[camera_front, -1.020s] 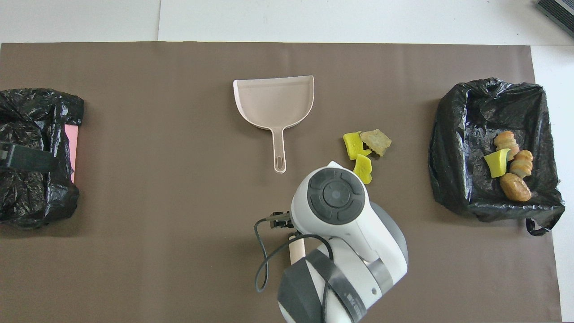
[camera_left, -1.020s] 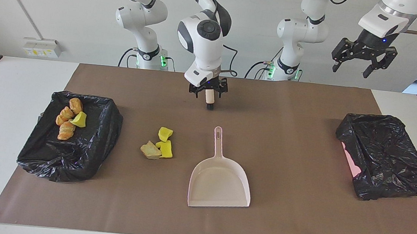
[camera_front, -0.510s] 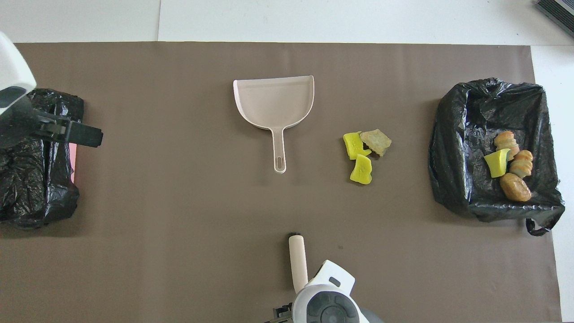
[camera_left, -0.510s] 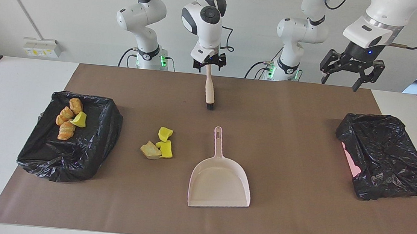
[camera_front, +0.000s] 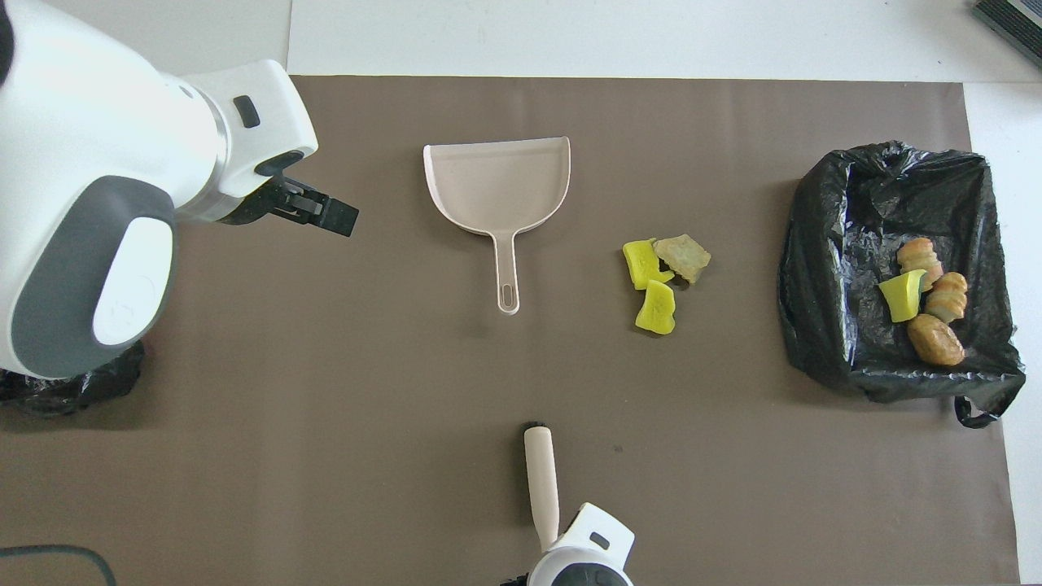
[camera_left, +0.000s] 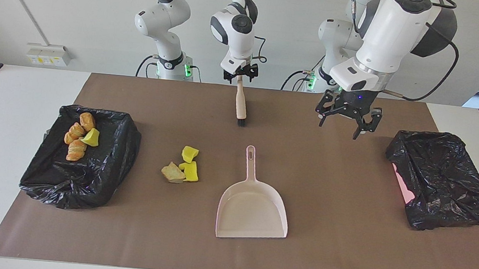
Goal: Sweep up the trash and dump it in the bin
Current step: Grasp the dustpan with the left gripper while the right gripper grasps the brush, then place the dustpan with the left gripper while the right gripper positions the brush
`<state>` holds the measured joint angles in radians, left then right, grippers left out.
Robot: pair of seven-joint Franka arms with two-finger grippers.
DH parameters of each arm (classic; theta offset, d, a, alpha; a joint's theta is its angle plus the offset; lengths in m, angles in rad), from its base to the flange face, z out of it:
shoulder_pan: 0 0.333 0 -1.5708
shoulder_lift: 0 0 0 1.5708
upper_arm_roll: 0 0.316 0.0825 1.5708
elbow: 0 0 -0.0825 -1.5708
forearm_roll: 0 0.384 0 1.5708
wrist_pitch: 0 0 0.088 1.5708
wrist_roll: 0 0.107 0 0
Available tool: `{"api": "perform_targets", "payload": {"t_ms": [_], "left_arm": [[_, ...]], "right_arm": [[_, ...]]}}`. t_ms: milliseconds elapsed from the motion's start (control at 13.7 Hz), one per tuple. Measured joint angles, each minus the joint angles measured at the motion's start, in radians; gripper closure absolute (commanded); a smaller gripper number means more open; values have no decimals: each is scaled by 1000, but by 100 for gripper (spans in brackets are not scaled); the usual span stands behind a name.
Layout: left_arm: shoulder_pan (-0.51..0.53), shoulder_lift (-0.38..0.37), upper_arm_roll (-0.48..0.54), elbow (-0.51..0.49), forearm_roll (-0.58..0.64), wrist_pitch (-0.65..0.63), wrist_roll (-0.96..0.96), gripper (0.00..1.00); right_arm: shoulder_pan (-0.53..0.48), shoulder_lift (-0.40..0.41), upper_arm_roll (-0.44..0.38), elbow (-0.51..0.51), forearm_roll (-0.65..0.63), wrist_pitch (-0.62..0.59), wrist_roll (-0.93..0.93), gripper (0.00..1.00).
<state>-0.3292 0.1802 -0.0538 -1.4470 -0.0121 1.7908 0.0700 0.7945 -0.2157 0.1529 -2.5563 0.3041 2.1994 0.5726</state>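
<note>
At the surface's [camera_left: 342, 247] robot edge, the right gripper [camera_left: 240, 74] is closing on the upright brush [camera_left: 241, 102]; at two o'clock from the dustpan [camera_left: 253, 205], the left gripper [camera_left: 346, 122] hangs with jaws spread, holding nothing.

Left tool [camera_left: 346, 121] hangs spread wide; right tool [camera_left: 240, 73] points down, fingers indistinct.

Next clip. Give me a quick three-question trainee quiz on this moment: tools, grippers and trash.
1. True or false: the dustpan holds trash.
2. Which gripper is at the brush handle? A) left gripper B) right gripper
3. Fill in: the loose trash pieces lie on the mat between the dustpan and the ____ holding pastries.

Key: 1 false, it is empty. 2 B; the left gripper hangs open over bare mat. 3 black-lined bin.
</note>
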Motion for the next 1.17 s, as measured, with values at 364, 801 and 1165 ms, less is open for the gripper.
{"api": "perform_targets", "payload": {"t_ms": [364,801,1165], "left_arm": [[-156,137,-2,-14,1,160,-169,0],[-249,280,-1,-17,4,350,-327,0],[-267,370,1,-42,40,426,-346,0]], "right_arm": [[-5,32,-5,3,1,1,0,100],[-219,-8,-16,124,-61,-207,-106,100],[-475,-45,-23,133,-214,-223,-257,100]]}}
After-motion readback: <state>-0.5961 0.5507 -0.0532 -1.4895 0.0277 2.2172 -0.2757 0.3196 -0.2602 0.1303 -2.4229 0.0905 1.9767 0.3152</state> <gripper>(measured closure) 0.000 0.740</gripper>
